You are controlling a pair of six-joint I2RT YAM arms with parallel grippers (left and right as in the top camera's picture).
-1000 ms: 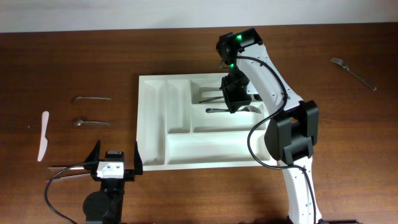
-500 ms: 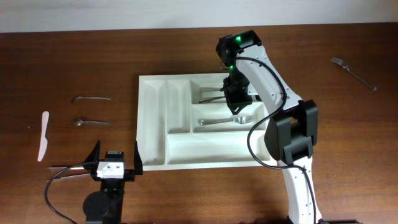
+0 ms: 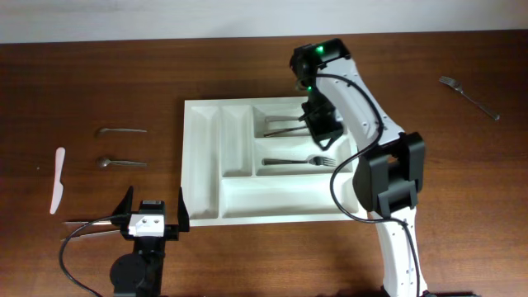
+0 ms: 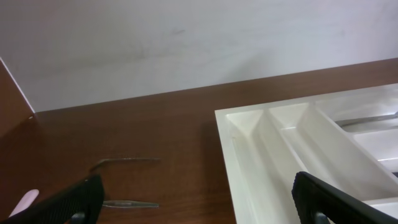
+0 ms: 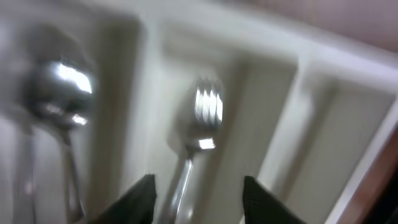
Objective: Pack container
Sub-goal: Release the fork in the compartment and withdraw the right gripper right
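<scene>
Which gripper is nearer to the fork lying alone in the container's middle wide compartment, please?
Right. The right gripper hangs over the container, right by the fork; the left gripper sits off the container's front-left corner.

Your right arm [image 3: 359, 95] is built of white shells joined by blocky black housings, with a green light [image 3: 316, 52] near its wrist and a black cable [image 3: 331, 188] looping alongside. Your left arm [image 3: 136, 271] has a round black base and a white, screw-dotted block [image 3: 150, 221]. The left gripper [image 3: 153, 208] has black fingers [image 4: 74, 198].
</scene>
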